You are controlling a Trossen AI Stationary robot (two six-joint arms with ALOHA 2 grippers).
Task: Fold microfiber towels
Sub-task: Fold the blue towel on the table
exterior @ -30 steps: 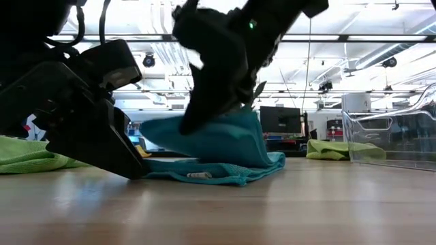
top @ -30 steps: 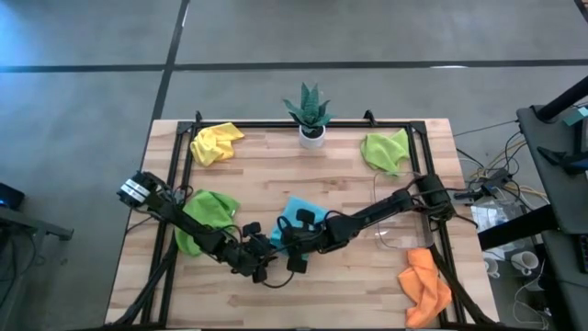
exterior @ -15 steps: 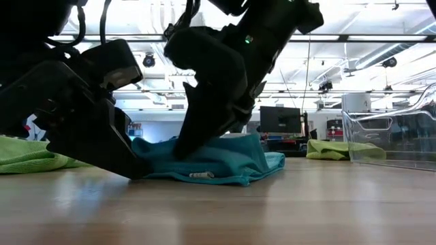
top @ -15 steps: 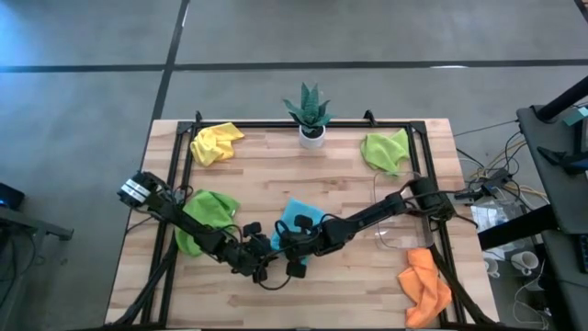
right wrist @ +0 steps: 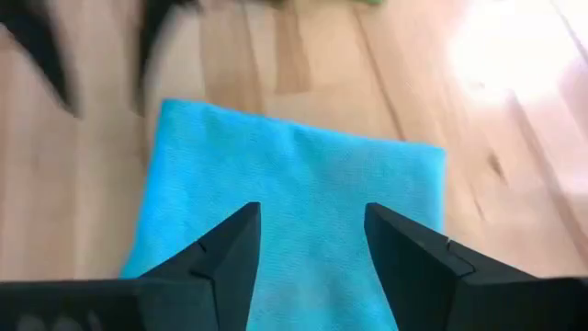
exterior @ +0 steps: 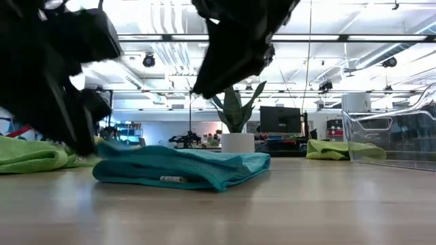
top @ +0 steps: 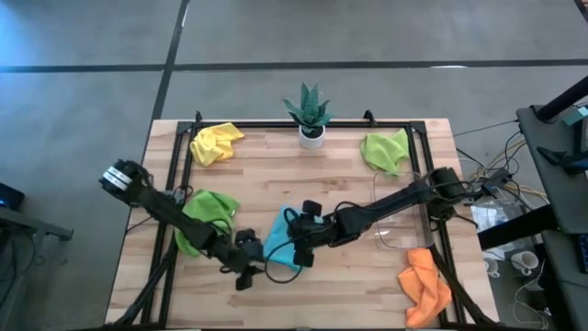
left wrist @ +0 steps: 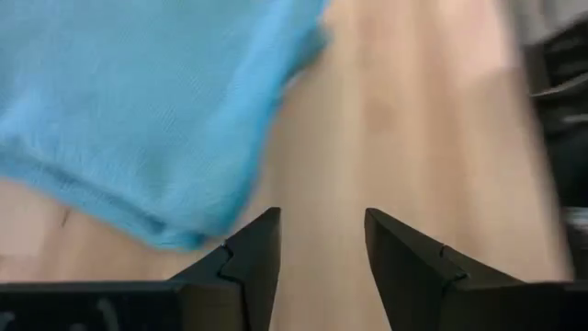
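Note:
The light blue towel (top: 281, 241) lies folded and flat on the wood at the table's middle front, also seen in the low view (exterior: 184, 167). My right gripper (right wrist: 312, 234) hovers open just above the towel (right wrist: 294, 202), fingers pointing down at it from the right (top: 294, 246). My left gripper (left wrist: 322, 239) is open with nothing between its fingers, raised off the table at the towel's near-left side (top: 254, 265); the towel's edge (left wrist: 156, 110) lies just beyond its fingertips.
A lime green towel (top: 207, 219) lies under my left arm. A yellow towel (top: 216, 142) sits far left, another green one (top: 386, 150) far right, an orange one (top: 425, 285) near right. A clear tray (top: 400, 225) stands on the right, a potted plant (top: 310, 112) at the far edge.
My right gripper has opened, let go of the blue towel and risen. The towel's lifted part has dropped and now lies flat, folded over. My left gripper has come up off the table and drawn back a little toward the left.

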